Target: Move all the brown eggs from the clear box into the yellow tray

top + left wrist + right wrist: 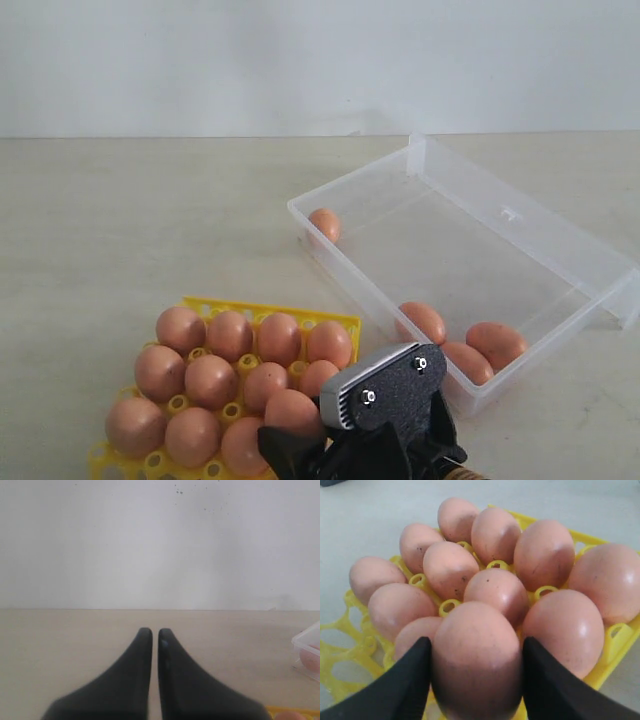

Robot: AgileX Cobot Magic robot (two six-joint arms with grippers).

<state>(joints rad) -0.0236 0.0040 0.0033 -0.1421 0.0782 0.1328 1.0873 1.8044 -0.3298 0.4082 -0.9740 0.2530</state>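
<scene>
Pale table (pixel 120 230) bears clear box (pixel 440 250) near yellow tray (pixel 300 316). Four brown eggs (pixel 497 343) left in box; others fill most of tray. Right gripper (pixel 476 650) at tray's box-side edge, fingers (pixel 400 690) clamped on one egg. Left gripper (pixel 151 632) apart from tray, fingers pressed nearly together, empty.

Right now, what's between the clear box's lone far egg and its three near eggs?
Nothing: only bare clear box floor between the lone egg and the three eggs, shown in the exterior view.
</scene>
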